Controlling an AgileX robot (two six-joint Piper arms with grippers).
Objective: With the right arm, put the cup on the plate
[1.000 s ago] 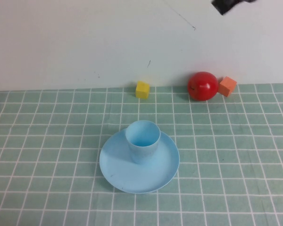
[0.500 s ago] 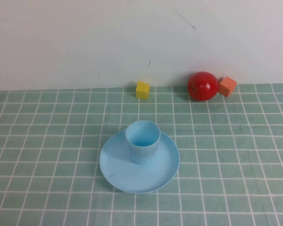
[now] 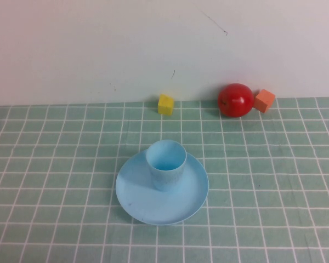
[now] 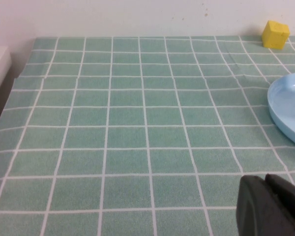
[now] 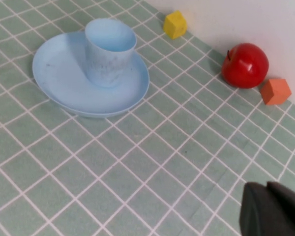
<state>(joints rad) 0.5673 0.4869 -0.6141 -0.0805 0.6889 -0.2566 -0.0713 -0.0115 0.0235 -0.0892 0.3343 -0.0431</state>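
Left gripper (image 4: pixel 273 206) is parked off to the plate's left, fingers pressed together. The cup (image 3: pixel 166 164) is seen upright on the plate (image 3: pixel 137 203), so it looks done. Right gripper (image 5: pixel 273 209) is pulled away, holding nothing.

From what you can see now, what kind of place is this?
Probably a robot test bench, not a real kitchen: a table with a green checked cloth against a bare white wall, and toy-like props, namely the cup on the plate, a red apple and a yellow cube. Both hands sit low in their wrist views.
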